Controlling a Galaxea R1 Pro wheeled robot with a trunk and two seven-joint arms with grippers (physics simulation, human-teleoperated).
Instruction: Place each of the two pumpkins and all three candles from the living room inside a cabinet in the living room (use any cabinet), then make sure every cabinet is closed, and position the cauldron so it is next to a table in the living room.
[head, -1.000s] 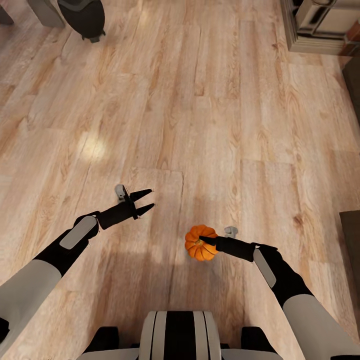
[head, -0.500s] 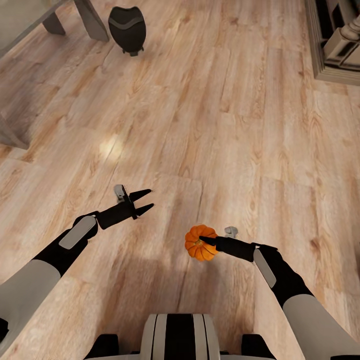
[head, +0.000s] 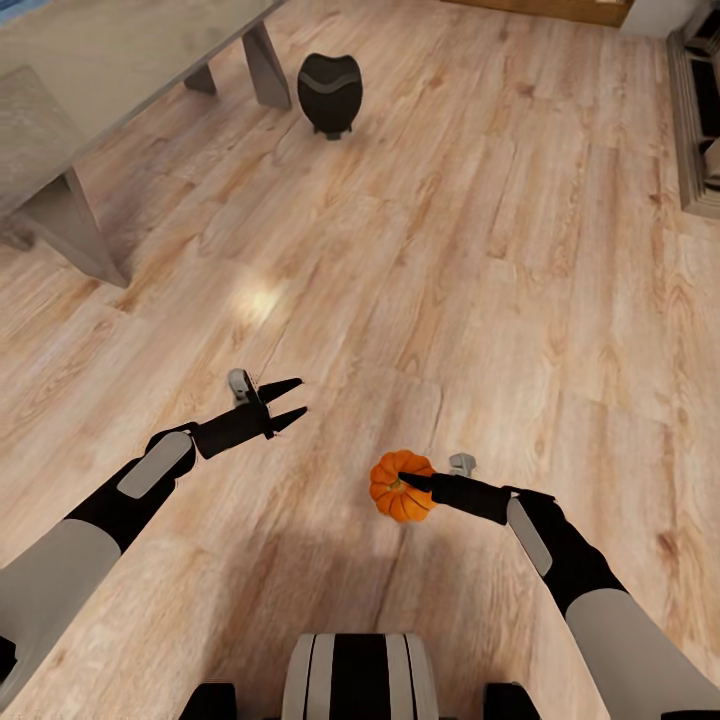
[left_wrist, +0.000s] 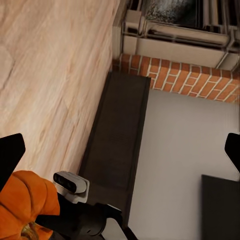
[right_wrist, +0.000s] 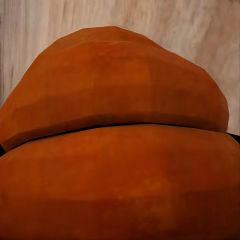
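In the head view my right gripper (head: 408, 484) is shut on a small orange ribbed pumpkin (head: 392, 502), held above the wood floor. The same pumpkin (right_wrist: 120, 150) sits close against the lens in the right wrist view, and it (left_wrist: 22, 206) also shows in the left wrist view. My left gripper (head: 291, 401) is open and empty, level with the right one. The black cauldron (head: 329, 90) stands on the floor far ahead, beside a leg of the grey table (head: 90, 60). A long dark-brown cabinet (left_wrist: 119, 142) lies against the white wall in the left wrist view.
The table's slanted grey legs (head: 70, 225) reach the floor at far left. A brick fireplace (left_wrist: 175, 75) with a pale moulded surround (head: 700, 150) stands at the right, next to the cabinet's end. Wood floor (head: 450, 250) stretches between me and the cauldron.
The whole head view has shifted: the camera turned, bringing the table and cauldron further into the picture and sliding the fireplace to the right edge. Both arms keep their pose, pumpkin still held.
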